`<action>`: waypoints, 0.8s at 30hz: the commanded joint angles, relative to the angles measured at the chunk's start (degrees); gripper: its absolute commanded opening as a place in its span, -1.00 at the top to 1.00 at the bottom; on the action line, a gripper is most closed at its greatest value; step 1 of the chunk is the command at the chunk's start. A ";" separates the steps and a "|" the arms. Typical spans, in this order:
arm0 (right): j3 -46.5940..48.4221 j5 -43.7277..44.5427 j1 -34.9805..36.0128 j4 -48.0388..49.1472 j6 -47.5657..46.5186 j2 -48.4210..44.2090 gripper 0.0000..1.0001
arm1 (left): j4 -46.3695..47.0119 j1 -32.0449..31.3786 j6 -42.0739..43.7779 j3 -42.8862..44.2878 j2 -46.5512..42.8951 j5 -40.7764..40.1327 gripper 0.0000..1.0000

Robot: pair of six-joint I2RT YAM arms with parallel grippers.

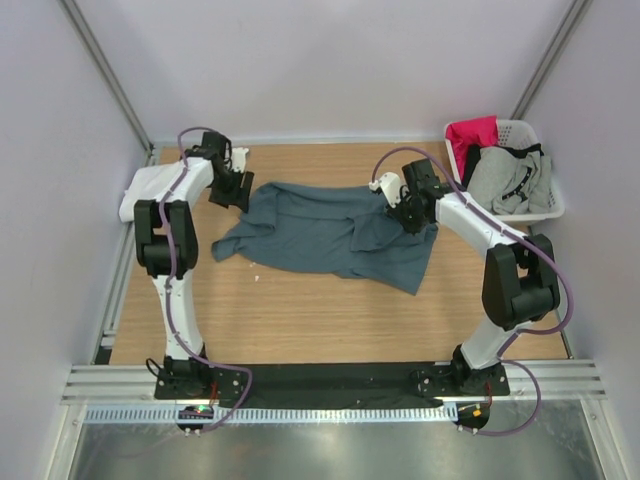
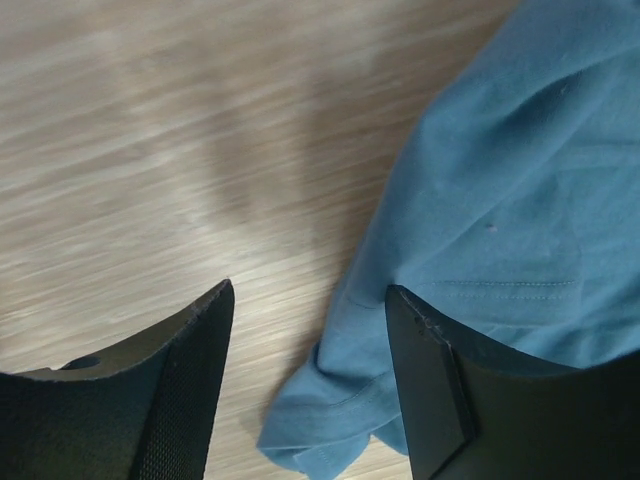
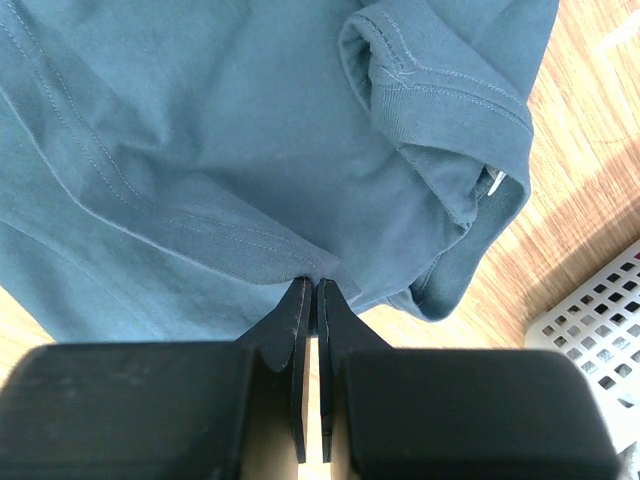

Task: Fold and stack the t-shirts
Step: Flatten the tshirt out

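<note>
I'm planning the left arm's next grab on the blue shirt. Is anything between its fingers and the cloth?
Nothing visible stands in the way. The left gripper is open over the wooden table, and an edge of the slate-blue t-shirt lies between its jaws.

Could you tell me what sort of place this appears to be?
Probably a lab test cell, not a home: white panels enclose a wooden tabletop, two robot arms are bolted to an aluminium rail, and a laundry basket stands by.
</note>
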 commanded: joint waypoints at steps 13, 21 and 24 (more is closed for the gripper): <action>2.92 1.62 -0.25 1.60 0.43 0.68 0.97 | -6.31 0.19 0.25 0.58 0.43 9.12 0.56; 5.62 5.83 -1.65 3.79 1.30 -0.82 0.97 | -7.54 2.21 3.22 5.67 -8.18 7.01 1.00; 11.14 7.42 -3.24 5.11 5.07 -1.70 0.97 | -8.16 2.21 5.60 11.46 -12.21 4.82 1.00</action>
